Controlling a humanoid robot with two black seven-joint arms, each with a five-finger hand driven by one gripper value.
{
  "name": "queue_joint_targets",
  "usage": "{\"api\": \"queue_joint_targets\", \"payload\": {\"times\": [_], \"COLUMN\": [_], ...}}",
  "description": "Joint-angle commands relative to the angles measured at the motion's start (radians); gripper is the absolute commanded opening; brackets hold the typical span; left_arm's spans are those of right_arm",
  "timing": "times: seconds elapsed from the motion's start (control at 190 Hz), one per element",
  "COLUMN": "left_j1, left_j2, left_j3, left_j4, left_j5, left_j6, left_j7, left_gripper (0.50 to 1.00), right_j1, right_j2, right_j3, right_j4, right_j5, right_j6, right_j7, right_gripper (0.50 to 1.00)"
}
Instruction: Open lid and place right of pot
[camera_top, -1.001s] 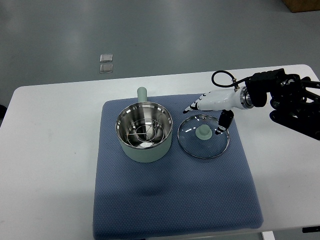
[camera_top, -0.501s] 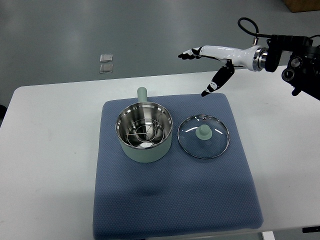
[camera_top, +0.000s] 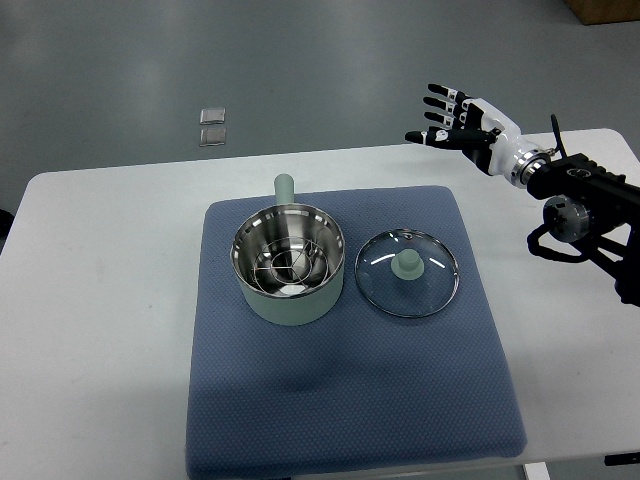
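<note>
A pale green pot (camera_top: 289, 264) with a steel inside and a steamer rack stands uncovered on the blue mat (camera_top: 350, 400), its handle pointing away from me. The glass lid (camera_top: 408, 272) with a green knob lies flat on the mat just right of the pot. My right hand (camera_top: 452, 118) hovers above the table's far edge, well up and right of the lid, fingers spread and holding nothing. The left arm does not show.
The white table (camera_top: 100, 300) extends around the mat. Two small clear squares (camera_top: 212, 126) lie on the grey floor beyond the table. The right arm's black body (camera_top: 585, 210) hangs over the table's right side.
My right hand lifted off the lid's right side, rose toward the far edge, then drew back to the right with its fingers spread. The lid stays on the mat.
</note>
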Motion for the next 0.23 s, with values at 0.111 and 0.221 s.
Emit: {"api": "queue_joint_targets", "payload": {"times": [0.111,0.221], "left_j1": [0.0,0.0], "left_j2": [0.0,0.0], "left_j3": [0.0,0.0], "left_j4": [0.0,0.0], "left_j5": [0.0,0.0], "left_j6": [0.0,0.0], "left_j7": [0.0,0.0], "left_gripper": [1.0,1.0], "right_j1": [-0.046,-0.058], "right_j2": [-0.002,-0.007], "right_j3": [0.016,0.016], "right_j4": [-0.012,-0.012], "right_j5": [0.016,0.016], "right_j6": [0.012,0.014], "right_j7": [0.001,0.001], "right_gripper": [0.93,0.93]}}
